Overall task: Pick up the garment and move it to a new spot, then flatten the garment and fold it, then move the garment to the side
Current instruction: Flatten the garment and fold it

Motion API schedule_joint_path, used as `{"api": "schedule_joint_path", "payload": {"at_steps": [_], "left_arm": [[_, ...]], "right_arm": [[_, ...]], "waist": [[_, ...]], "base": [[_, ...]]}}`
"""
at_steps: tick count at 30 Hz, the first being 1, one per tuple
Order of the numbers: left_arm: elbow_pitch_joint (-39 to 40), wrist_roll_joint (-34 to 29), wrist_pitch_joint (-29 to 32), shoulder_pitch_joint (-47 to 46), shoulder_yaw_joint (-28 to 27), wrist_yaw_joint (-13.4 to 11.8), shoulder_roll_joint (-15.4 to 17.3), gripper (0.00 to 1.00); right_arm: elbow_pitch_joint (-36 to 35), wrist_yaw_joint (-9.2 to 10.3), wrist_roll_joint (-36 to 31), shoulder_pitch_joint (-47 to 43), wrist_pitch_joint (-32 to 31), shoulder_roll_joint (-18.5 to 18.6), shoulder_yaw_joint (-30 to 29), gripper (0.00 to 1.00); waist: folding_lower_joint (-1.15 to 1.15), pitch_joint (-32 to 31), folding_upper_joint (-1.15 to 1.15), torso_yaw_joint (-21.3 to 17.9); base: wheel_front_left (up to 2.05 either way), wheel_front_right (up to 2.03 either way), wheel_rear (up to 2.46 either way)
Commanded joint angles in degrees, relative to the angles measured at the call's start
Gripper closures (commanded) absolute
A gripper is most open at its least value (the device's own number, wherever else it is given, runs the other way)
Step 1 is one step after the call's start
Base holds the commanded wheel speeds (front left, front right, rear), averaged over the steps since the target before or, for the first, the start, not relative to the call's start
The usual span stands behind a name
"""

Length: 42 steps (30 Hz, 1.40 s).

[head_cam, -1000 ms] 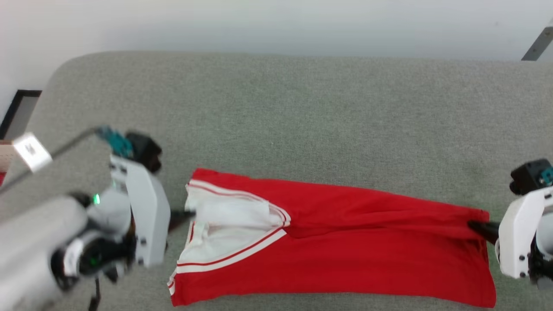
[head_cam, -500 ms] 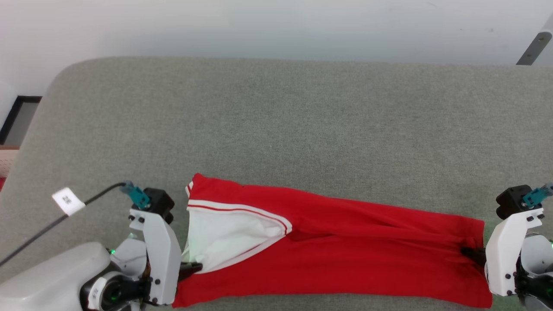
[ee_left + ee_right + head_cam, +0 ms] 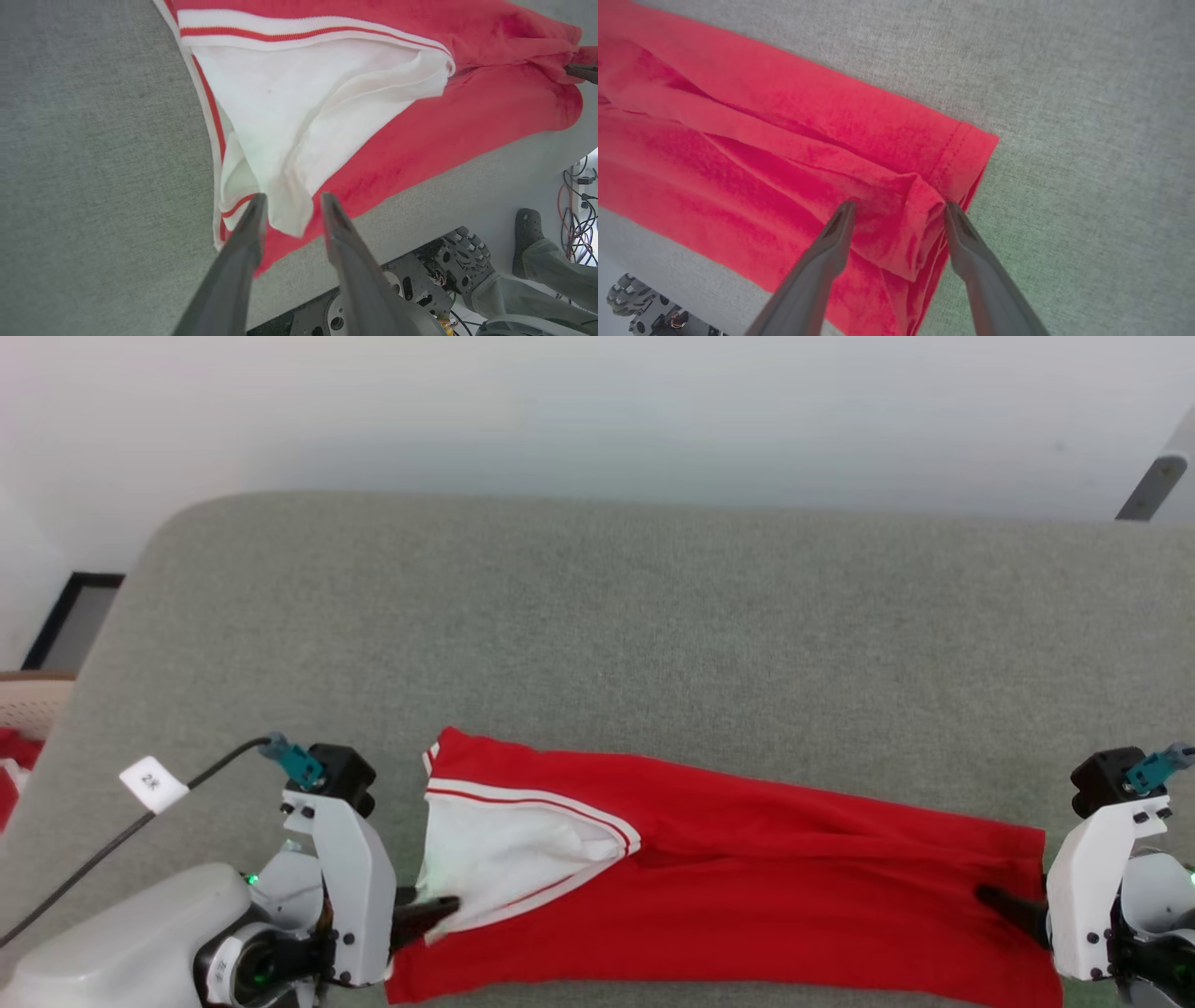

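Note:
The garment [image 3: 747, 896], red with a white sleeve [image 3: 509, 854] and red-and-white striped trim, lies folded into a long band along the near edge of the grey padded table [image 3: 597, 644]. Its lettering is hidden. My left gripper [image 3: 439, 912] is at the sleeve end. In the left wrist view, the left gripper [image 3: 292, 200] is open, with the white sleeve corner [image 3: 289, 219] lying between its fingers. My right gripper [image 3: 994, 899] is at the hem end. There, the right gripper [image 3: 898, 205] stands open around a raised red fold [image 3: 906, 205].
The table's near edge runs just under the garment. Below that edge are my base's wheels [image 3: 455, 259] and a person's leg and shoe [image 3: 530, 238]. A basket with red cloth [image 3: 19, 737] sits at the far left, and the table behind the garment is bare grey.
Both grippers have come toward the near edge with the garment's two ends, laying the white sleeve lower. The head camera has tilted, so the whole view has shifted.

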<state>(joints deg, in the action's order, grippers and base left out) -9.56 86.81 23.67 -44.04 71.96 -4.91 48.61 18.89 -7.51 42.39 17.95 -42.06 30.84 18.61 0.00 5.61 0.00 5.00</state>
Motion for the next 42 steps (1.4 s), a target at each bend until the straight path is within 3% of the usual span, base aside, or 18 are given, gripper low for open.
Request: {"api": "schedule_joint_path", "payload": {"at_steps": [1,9,19,27,30,35,42], "left_arm": [[0.1,-0.1,-0.2,0.8,-0.1,-0.2,0.0,0.00],[2.2,-2.3,-6.2,2.5,-1.3,-1.9,1.7,0.00],[4.5,-9.3,-24.2,7.0,-3.9,-5.6,3.6,0.00],[5.3,-12.7,-37.6,12.9,-7.4,-9.0,4.8,0.00],[5.7,-14.9,-38.7,15.6,-10.3,-10.8,4.5,0.00],[7.2,-21.9,-38.7,22.8,-21.0,-12.7,1.7,0.00],[8.5,-31.4,-38.7,34.7,-34.9,-11.9,-3.5,0.00]], "right_arm": [[0.2,0.05,0.1,-0.3,-0.2,-0.1,-0.3,0.00],[-0.3,0.05,-0.7,-2.1,-1.3,-1.4,-2.2,0.00],[-5.8,0.05,-1.5,-6.4,4.8,-2.9,-6.3,0.00],[-6.1,0.05,-2.6,-10.6,9.2,-3.8,-10.0,0.00],[-5.4,0.04,-2.5,-11.7,9.0,-4.0,-11.4,0.00],[-3.8,0.04,-2.8,-13.1,8.2,-3.9,-13.4,0.00],[-1.0,0.04,-3.2,-12.5,6.3,-3.9,-14.7,0.00]], "waist": [[0.00,-1.0,0.00,0.3],[0.00,-5.8,0.00,0.3],[0.00,-8.8,0.00,0.5],[0.00,-10.3,0.00,1.4],[0.00,-10.5,0.00,2.0],[0.00,-10.6,0.00,3.2],[0.00,-10.2,0.00,4.9]], "base": [[0.00,0.00,0.00],[0.00,0.00,0.00],[0.00,0.00,0.00],[0.00,0.00,0.00],[0.00,0.00,0.00],[0.00,0.00,0.00],[0.00,0.00,0.00]]}}
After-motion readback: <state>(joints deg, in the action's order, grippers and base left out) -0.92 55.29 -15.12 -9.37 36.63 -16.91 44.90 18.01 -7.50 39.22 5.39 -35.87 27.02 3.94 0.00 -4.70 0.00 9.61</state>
